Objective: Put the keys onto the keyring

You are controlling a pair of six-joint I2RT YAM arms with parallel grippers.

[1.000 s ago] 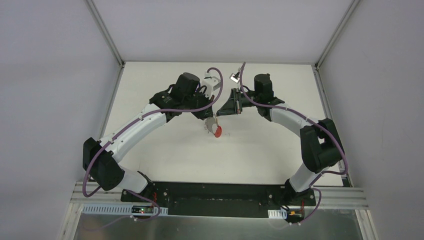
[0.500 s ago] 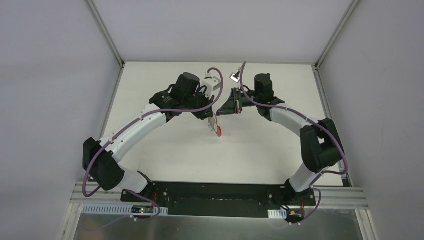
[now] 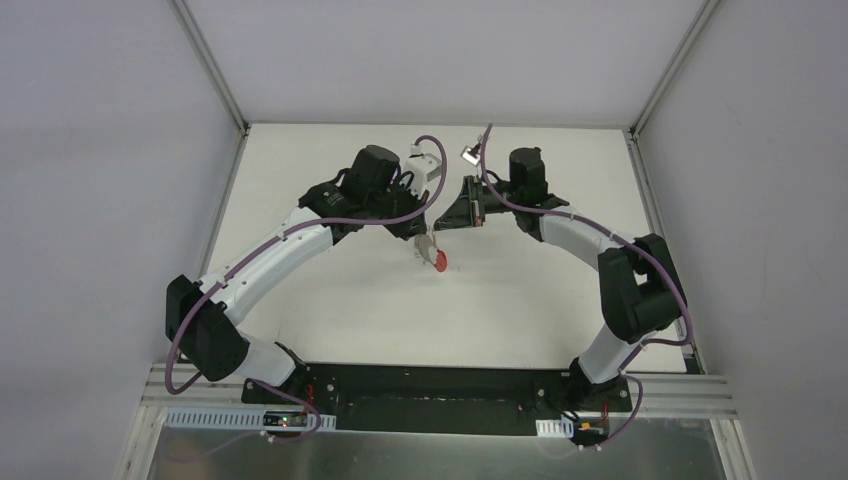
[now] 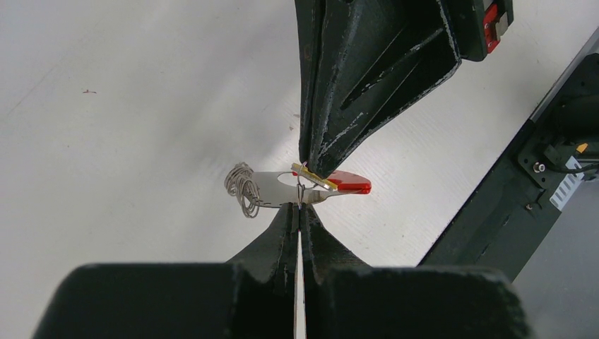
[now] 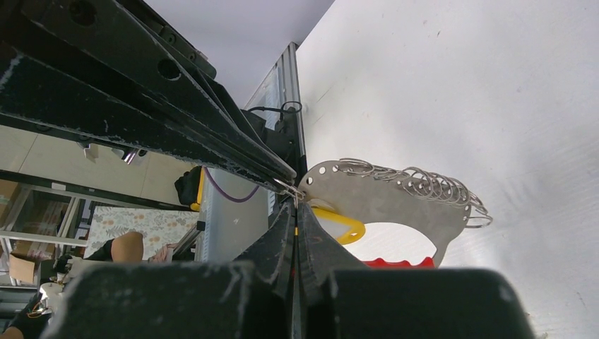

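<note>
Item 1: keys (image 4: 268, 189), a flat grey metal plate with wire rings along its edge and a red handle. They hang in the air above the middle of the white counter (image 3: 540, 290), between the two tool tips. In the left wrist view the wire loops lie at the 9 o'clock end and the red handle at 3 o'clock. A yellow plastic loop (image 5: 343, 226) sits beside the grey metal.

Item 2: left tool (image 4: 298, 209), black, fingers pressed together and pinching a thin wire ring of the keys.

Item 3: right tool (image 4: 311, 164), black, fingers pressed together. It comes in from 12 o'clock in the left wrist view and its tip meets the keys by the yellow loop. Whether it grips them cannot be told.
</note>
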